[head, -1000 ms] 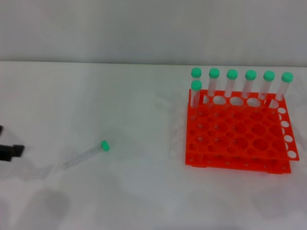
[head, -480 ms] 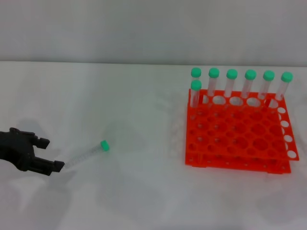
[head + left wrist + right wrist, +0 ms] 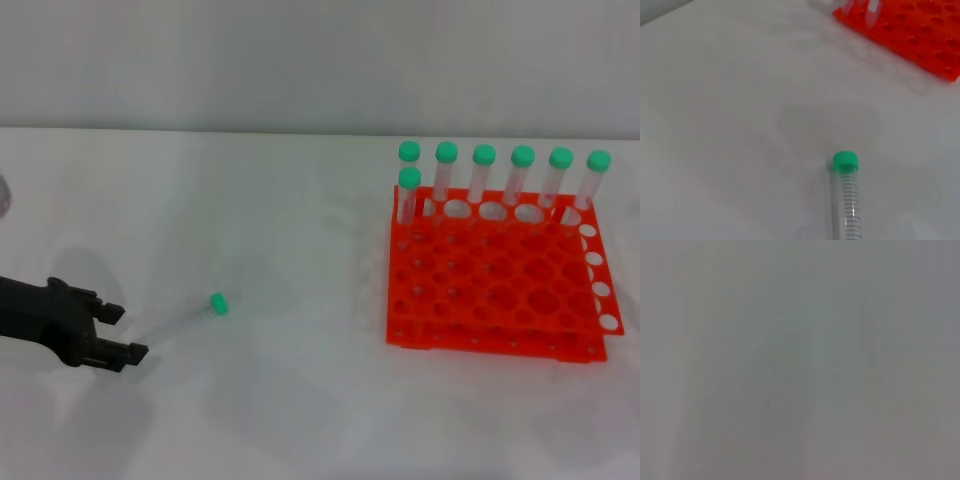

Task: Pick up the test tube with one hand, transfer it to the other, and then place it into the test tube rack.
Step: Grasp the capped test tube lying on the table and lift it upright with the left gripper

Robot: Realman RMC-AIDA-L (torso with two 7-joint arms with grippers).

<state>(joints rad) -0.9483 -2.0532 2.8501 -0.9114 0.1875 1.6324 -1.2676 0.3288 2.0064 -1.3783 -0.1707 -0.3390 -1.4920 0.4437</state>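
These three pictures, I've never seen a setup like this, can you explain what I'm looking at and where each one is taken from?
It is a two-armed robot at a white table. The wide picture comes from its head camera, the other two from cameras on its wrists. The black claw is the left end effector, open and empty, close to the tip of a loose test tube lying flat; the left wrist view shows that tube close up. To the right stands an orange test tube rack with seven green-capped tubes upright along its far side. The right wrist picture shows only plain grey; that arm is out of sight.

Seven green-capped tubes (image 3: 484, 172) upright above a white table (image 3: 300, 200).
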